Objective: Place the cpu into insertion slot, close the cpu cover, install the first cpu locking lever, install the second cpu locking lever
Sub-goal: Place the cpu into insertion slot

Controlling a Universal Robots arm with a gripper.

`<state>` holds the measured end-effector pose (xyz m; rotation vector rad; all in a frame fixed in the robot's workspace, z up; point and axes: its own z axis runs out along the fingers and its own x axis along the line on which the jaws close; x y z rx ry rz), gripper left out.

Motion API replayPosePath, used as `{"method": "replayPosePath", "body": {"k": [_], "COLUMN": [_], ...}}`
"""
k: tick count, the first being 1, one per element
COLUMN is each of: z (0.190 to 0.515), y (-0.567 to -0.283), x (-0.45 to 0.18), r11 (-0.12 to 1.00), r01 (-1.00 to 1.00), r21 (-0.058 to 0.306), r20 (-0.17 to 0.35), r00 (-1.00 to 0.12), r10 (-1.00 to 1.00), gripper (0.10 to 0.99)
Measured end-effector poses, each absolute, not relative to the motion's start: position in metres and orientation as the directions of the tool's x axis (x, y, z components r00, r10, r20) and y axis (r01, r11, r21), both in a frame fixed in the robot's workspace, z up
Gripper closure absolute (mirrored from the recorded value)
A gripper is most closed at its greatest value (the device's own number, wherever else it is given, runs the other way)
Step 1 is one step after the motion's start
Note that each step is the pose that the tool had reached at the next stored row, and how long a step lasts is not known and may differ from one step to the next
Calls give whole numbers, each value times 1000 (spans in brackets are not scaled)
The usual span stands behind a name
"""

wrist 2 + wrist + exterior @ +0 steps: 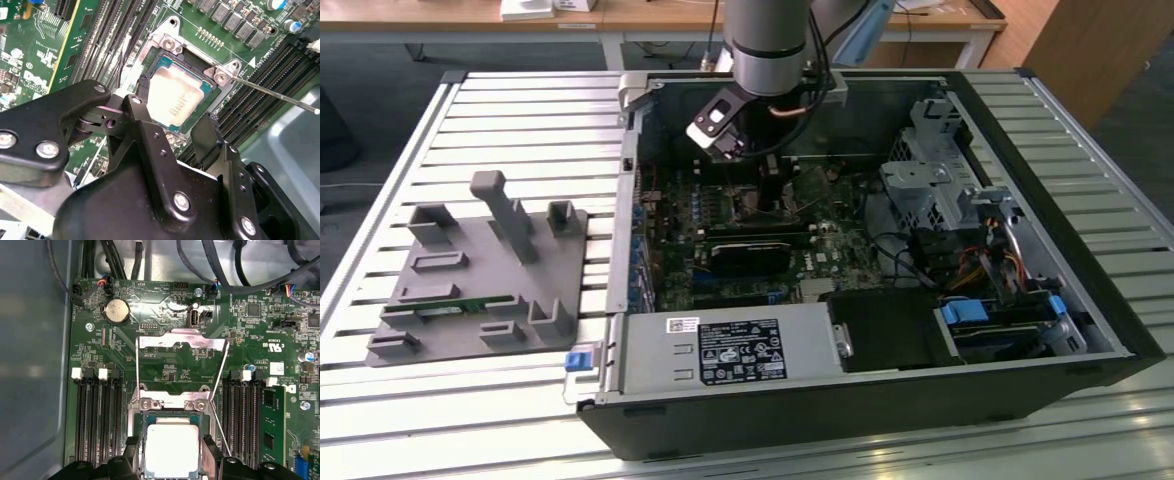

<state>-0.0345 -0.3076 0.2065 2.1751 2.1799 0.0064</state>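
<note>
Straddling the cpu (171, 452) in the insertion slot (166, 62), the claw (173, 104) crowds both edges, open, not gripping it.

You have a white printed label (744, 352) on the power supply (654, 362), white lettering across the green circuit board (250, 335), and faint marks on the cpu (171, 450) top; none reads clearly enough to quote.

Upright arm (771, 40), hand (170, 452) downward.
</note>
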Motion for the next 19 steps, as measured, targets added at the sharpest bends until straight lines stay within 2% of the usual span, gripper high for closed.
{"method": "replayPosePath", "body": {"k": [2, 4, 5, 8, 9, 11, 12, 13, 19], "z": [208, 209, 209, 209, 209, 209, 209, 209, 210], "y": [-308, -308, -308, -308, -308, -308, -308, -308, -308], "x": [-35, -34, -35, -35, -35, -35, -35, -35, -35], "r11": [3, 3, 3, 3, 3, 3, 3, 3, 3], "r01": [999, 999, 999, 999, 999, 999, 999, 999, 999], "r21": [47, 47, 47, 47, 47, 47, 47, 47, 47], "r20": [-41, -41, -41, -41, -41, -41, -41, -41, -41], "r00": [-1, -1, -1, -1, -1, -1, -1, -1, -1], "r10": [999, 999, 999, 999, 999, 999, 999, 999, 999], "gripper": [486, 616, 616, 788, 788, 906, 906, 965, 980]}}
